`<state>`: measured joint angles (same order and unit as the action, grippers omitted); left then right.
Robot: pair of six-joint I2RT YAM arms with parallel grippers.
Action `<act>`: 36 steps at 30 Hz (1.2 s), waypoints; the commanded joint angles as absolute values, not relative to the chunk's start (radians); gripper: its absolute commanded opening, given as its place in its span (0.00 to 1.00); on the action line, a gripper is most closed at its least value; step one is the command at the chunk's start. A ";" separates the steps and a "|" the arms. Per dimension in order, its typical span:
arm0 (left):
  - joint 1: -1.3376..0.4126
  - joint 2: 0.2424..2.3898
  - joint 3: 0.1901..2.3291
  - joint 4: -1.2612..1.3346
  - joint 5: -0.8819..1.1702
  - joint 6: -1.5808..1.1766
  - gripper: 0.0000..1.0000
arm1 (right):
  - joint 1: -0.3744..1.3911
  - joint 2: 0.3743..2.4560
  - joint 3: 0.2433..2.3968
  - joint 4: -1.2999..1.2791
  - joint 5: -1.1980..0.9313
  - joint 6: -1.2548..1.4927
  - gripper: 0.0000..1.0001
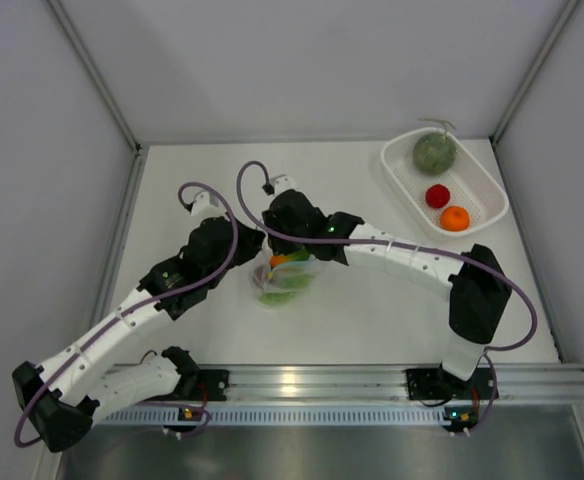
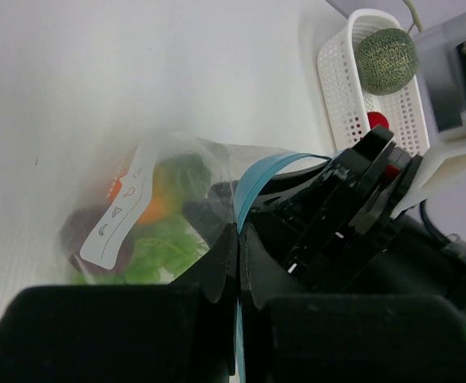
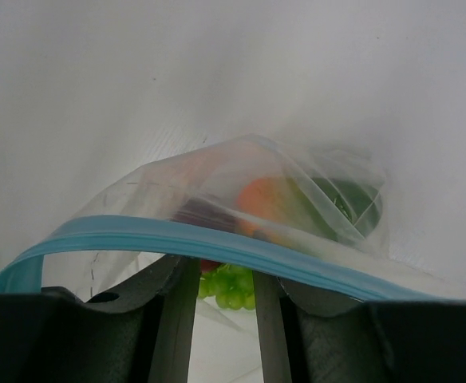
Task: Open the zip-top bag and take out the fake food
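Note:
The zip-top bag (image 1: pixel 288 281) lies mid-table, clear and crinkly, with fake food inside: an orange piece (image 3: pixel 263 196), leafy green (image 2: pixel 159 243) and a green bunch (image 3: pixel 231 286). My left gripper (image 2: pixel 239 239) is shut on the bag's light blue zip strip (image 2: pixel 262 171), which runs up from between its fingertips. My right gripper (image 3: pixel 225 275) sits at the bag's mouth with its jaws apart. The other side of the zip strip (image 3: pixel 177 237) drapes across its fingertips, and the green bunch shows through the gap. From above, both grippers (image 1: pixel 260 235) (image 1: pixel 292 256) meet over the bag.
A white perforated basket (image 1: pixel 402 182) stands at the back right, holding a grey-green melon (image 1: pixel 435 152), a red ball (image 1: pixel 437 195) and an orange ball (image 1: pixel 454 218). Grey walls close in the table on three sides. The rail with the arm bases runs along the near edge.

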<state>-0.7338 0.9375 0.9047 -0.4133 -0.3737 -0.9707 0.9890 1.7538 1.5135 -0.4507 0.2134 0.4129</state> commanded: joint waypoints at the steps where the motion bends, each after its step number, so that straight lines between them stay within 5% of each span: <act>1: -0.732 0.922 0.900 -0.397 -0.405 -0.982 0.00 | 1.023 1.717 1.445 -0.347 0.236 0.437 0.33; 14: -0.732 0.937 0.854 -0.399 -0.469 -0.973 0.00 | 1.029 1.778 1.319 -0.184 0.144 0.448 0.36; 36: -0.730 0.920 0.778 -0.400 -0.508 -0.963 0.00 | 1.040 1.950 1.355 -0.118 0.031 0.459 0.56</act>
<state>-0.7326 0.9314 0.7860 -0.4229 -0.4961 -0.9668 1.0145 1.9320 1.3243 -0.1818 0.0654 0.4473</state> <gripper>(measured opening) 0.016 0.551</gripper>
